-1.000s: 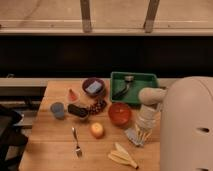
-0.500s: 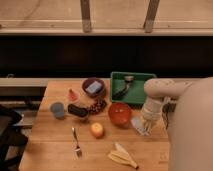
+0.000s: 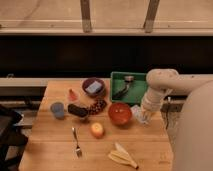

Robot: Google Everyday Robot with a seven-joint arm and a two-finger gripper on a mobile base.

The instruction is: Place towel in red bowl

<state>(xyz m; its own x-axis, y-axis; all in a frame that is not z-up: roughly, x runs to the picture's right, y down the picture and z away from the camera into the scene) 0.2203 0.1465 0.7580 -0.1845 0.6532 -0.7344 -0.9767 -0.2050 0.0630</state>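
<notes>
Gripper [image 3: 141, 116] risen, nearer red bowl [image 3: 120, 113] — towel [image 3: 139, 118] lifted

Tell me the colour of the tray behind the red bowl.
Green; the tray shows in the camera view, behind the red bowl. The hand is just right of the bowl.

So the red bowl [image 3: 120, 113] is a round, shallow-looking thing sitting upright on the wooden surface [image 3: 50, 150], toward the right side, just in front of the green tray. The towel [image 3: 140, 116] is a pale, crumpled bit of cloth right next to the bowl's right rim, not inside it. The tool [image 3: 143, 113] is up with the towel, right beside the bowl.
</notes>
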